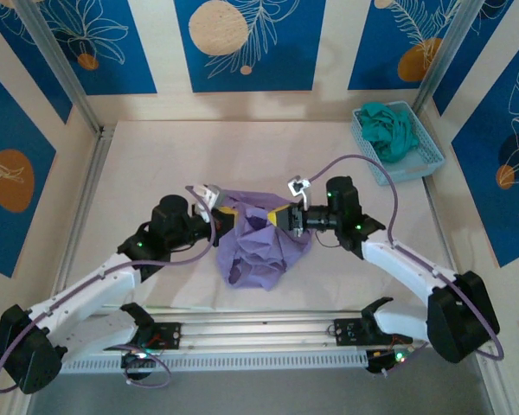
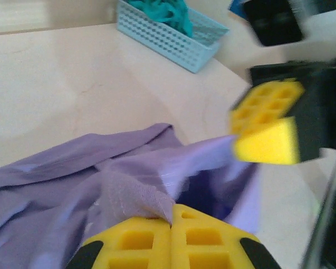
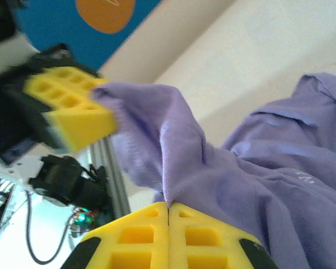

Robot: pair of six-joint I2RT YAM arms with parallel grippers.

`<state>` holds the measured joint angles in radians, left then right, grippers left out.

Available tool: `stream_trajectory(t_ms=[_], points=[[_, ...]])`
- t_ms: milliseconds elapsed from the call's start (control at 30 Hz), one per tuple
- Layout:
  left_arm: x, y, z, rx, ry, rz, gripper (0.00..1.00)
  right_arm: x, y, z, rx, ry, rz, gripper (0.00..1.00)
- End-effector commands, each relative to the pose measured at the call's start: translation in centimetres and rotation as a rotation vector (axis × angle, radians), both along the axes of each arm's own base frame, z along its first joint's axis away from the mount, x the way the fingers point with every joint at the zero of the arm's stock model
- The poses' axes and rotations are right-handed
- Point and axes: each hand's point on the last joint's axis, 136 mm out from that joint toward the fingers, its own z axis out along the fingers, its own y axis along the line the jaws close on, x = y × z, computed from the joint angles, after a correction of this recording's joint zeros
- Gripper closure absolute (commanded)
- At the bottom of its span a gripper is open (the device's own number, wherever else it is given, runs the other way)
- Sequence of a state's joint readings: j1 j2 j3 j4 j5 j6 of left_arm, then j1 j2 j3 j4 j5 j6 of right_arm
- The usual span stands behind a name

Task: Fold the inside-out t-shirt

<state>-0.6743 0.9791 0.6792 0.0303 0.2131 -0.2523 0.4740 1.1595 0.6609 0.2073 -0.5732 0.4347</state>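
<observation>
Task item: a light purple, soft-fabric short-sleeved t-shirt, bunched into a heap at the middle of the cream tabletop, between my two arms.
Position in wrist views: the purple cloth fills the lower half of the left wrist view, and drapes across the right side of the right wrist view.
Long axis: from above, the far edge is drawn left to right between the grippers. The rest trails toward the near edge, narrowing to the near-left. I cannot tell which end is collar or hem.
Left gripper: its yellow padded fingers are pressed together, with a fold of purple cloth pinched in the seam.
Right gripper: its yellow pads meet, and the shirt cloth rises straight out from between them.
Gripper spacing: the two are near each other, facing across the shirt's far edge.
Far-right corner: a light blue plastic lattice basket holds a crumpled teal-green garment, well apart from the shirt.
Open room: bare tabletop lies left, right and beyond the shirt.
Edges: the shirt's near end lies just short of the aluminium rail carrying the arm bases. Metal posts and patterned blue panels wall in the sides and back.
</observation>
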Motion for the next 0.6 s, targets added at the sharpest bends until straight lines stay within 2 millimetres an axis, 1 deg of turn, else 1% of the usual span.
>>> stream_trajectory(t_ms=[0,67,100,167,267,333,467,567], points=[[2.0,1.8,-1.2,0.073,0.019,0.138,1.0,-1.5,0.0,2.6,0.122,0.024,0.053,1.0],[2.1,1.1,-1.7,0.09,0.053,0.11,0.92,-1.5,0.2,3.1,0.153,0.033,0.052,1.0],[2.0,0.8,-1.9,0.094,0.069,0.095,0.89,-1.5,0.2,3.1,0.159,0.036,0.05,1.0],[2.0,0.4,-2.4,0.107,0.106,0.077,0.8,-1.4,0.5,3.1,0.161,0.04,0.05,1.0],[2.1,1.0,-2.8,0.148,0.144,0.109,0.66,-1.2,0.9,2.5,0.156,0.062,0.051,1.0],[1.9,1.6,-2.6,0.167,0.148,0.14,0.6,-1.1,1.1,2.2,0.154,0.079,0.044,1.0],[0.7,2.5,-1.7,0.18,0.136,0.159,0.52,-0.8,1.1,1.5,0.142,0.117,0.012,1.0],[-0.8,2.1,-1.0,0.141,0.163,0.121,0.5,-0.6,1.2,1.2,0.137,0.126,0.0,1.0]])
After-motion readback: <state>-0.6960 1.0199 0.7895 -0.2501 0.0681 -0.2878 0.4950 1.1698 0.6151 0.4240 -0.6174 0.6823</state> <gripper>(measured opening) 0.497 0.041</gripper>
